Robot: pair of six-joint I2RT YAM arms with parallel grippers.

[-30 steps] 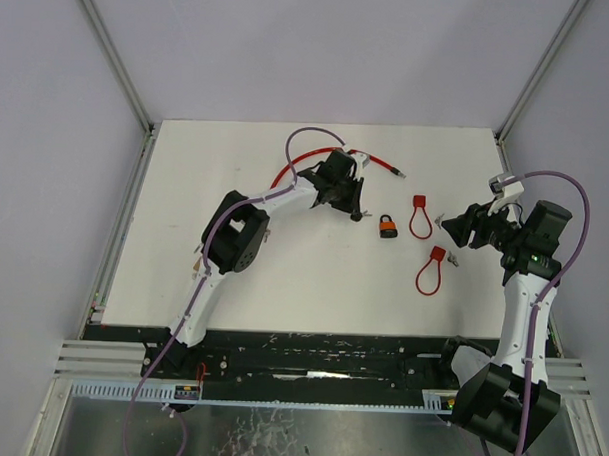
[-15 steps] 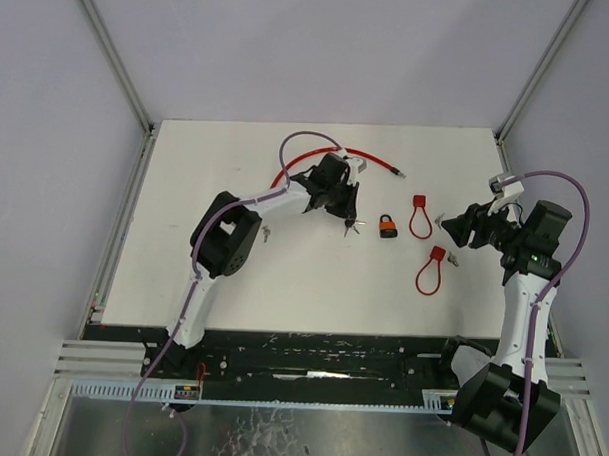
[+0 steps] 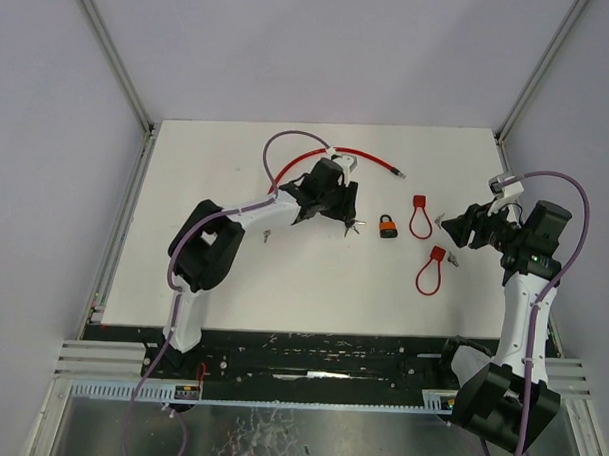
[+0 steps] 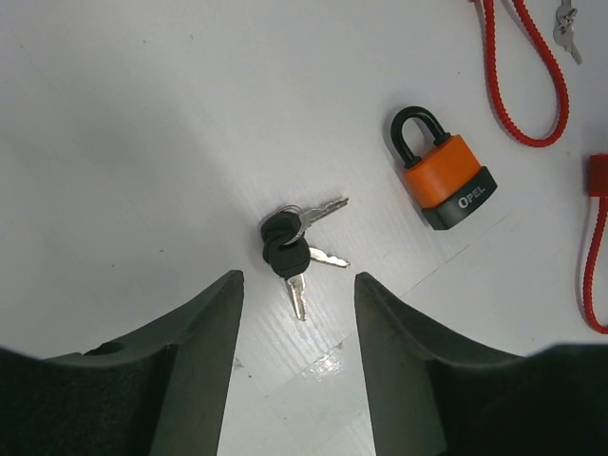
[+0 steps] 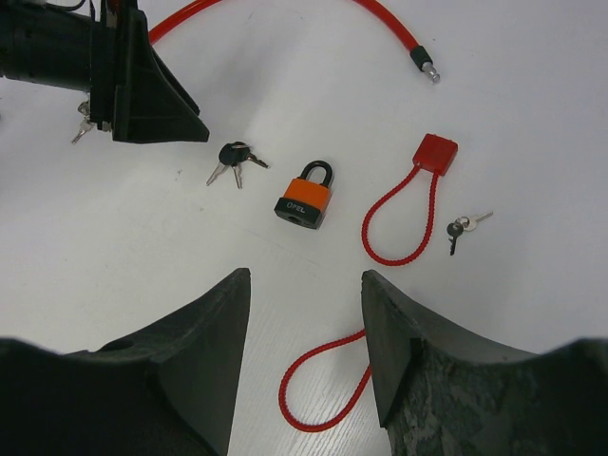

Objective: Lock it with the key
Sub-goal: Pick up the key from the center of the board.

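Left gripper [image 4: 298, 285] hangs with jaws parted and empty over the key bunch [image 4: 285, 245]. The bunch lies flat on the bench [image 3: 313, 278] just beside the orange padlock [image 4: 445, 180], not touching it. On the padlock's other side lie a red cable loop [image 5: 436, 152], a second small key set [image 5: 458, 228] and the right gripper [image 5: 304, 280], likewise parted and empty. A long red cable [image 3: 367, 155] arcs behind the padlock.
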